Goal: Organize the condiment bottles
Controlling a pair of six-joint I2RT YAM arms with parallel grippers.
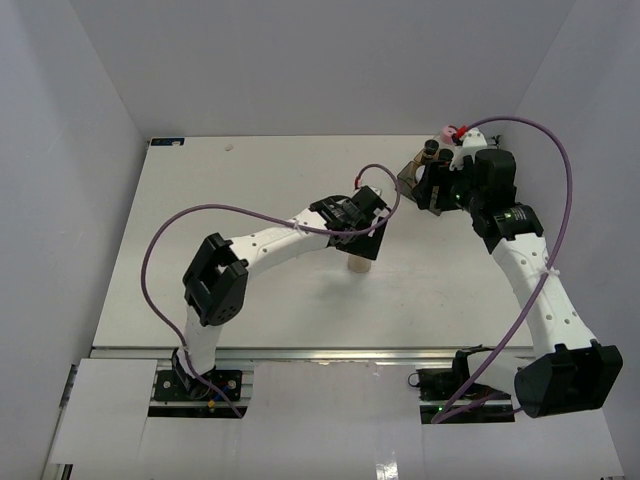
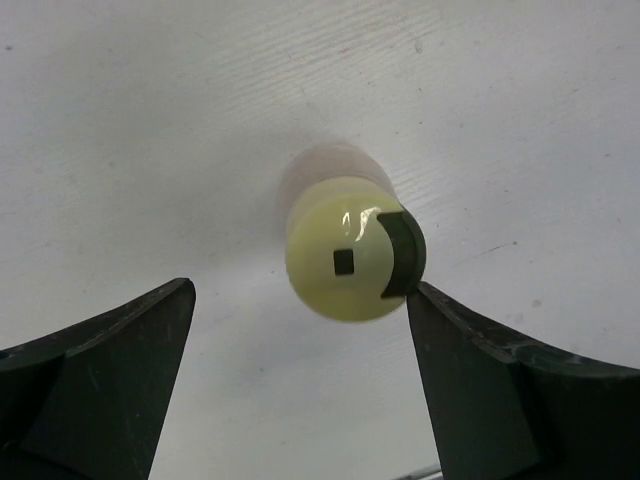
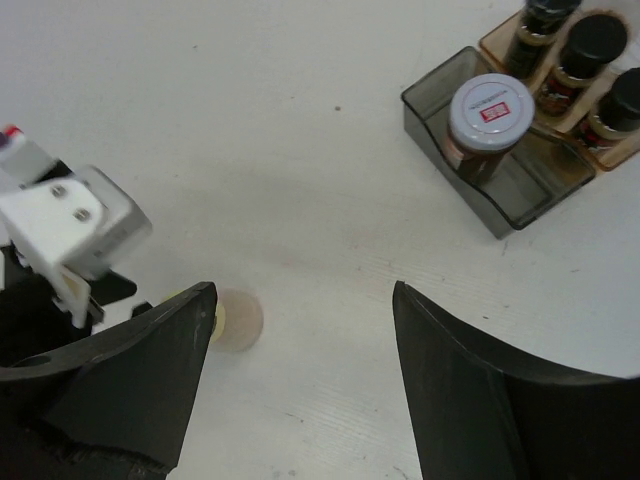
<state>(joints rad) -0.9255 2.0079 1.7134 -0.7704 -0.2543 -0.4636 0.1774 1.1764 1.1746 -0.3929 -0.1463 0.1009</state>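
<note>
Looking through the left wrist view, you see the left gripper (image 2: 300, 296) spread wide around the upright cream bottle (image 2: 345, 262), which stands alone on the table (image 1: 200, 250). Your right gripper (image 3: 302, 295) also gapes wide, holding nothing. Near it, a white-capped jar (image 3: 489, 108) sits in the grey bin (image 3: 430, 112), and three black-capped bottles (image 3: 592, 42) fill the amber tray (image 3: 497, 43) beside it.

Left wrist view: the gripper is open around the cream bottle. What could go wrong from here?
The cream bottle stands off-centre, nearly against one side of the open left gripper; closing could shove or tip it. The right gripper hovers open near the dark tray, so carrying the bottle there may crowd both arms.
</note>
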